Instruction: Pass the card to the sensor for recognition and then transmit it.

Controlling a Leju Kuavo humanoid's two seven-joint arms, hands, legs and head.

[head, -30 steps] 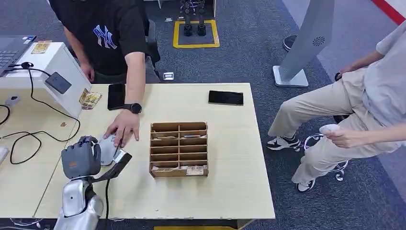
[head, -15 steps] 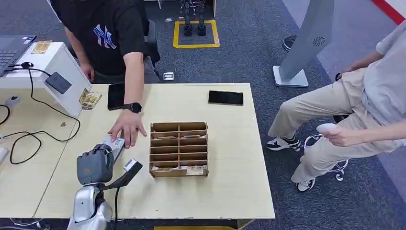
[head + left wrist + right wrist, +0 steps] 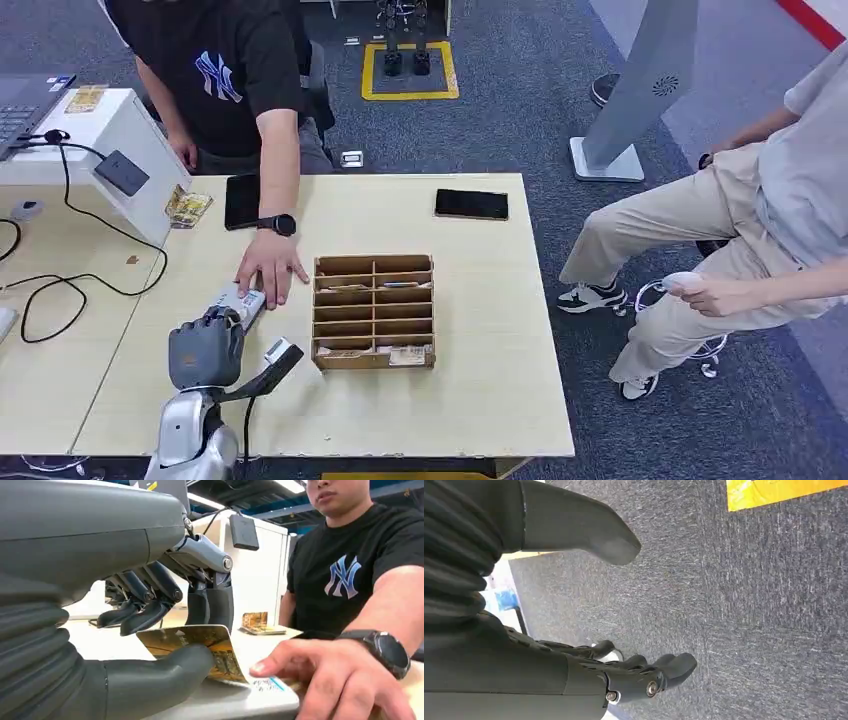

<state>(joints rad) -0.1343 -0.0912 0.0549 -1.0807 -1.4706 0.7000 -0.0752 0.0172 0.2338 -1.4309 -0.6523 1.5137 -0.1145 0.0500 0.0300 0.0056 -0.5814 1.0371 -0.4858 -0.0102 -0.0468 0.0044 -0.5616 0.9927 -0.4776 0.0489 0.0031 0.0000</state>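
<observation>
A gold-printed card (image 3: 222,650) sits between the thumb and a finger of my left hand (image 3: 150,600). Its far end lies low over the grey-white sensor that is under a person's fingers (image 3: 325,675). In the head view my left hand (image 3: 205,350) is over the table's front left, just left of the wooden organizer, with the sensor ahead of it and the person's hand (image 3: 270,270) on it. The dark pad (image 3: 122,172) is mounted on a white box at the far left. My right hand (image 3: 624,675) hangs over grey carpet, fingers apart, holding nothing.
A wooden slotted organizer (image 3: 373,310) with a few cards stands mid-table. Two dark phones (image 3: 243,200) (image 3: 471,204) lie near the far edge. Cables (image 3: 60,285) run over the left table. A seated person (image 3: 720,250) is to the right.
My left hand has moved right and nearer the front edge, toward the organizer, with the card. The person's hand has stayed on the grey-white sensor.
</observation>
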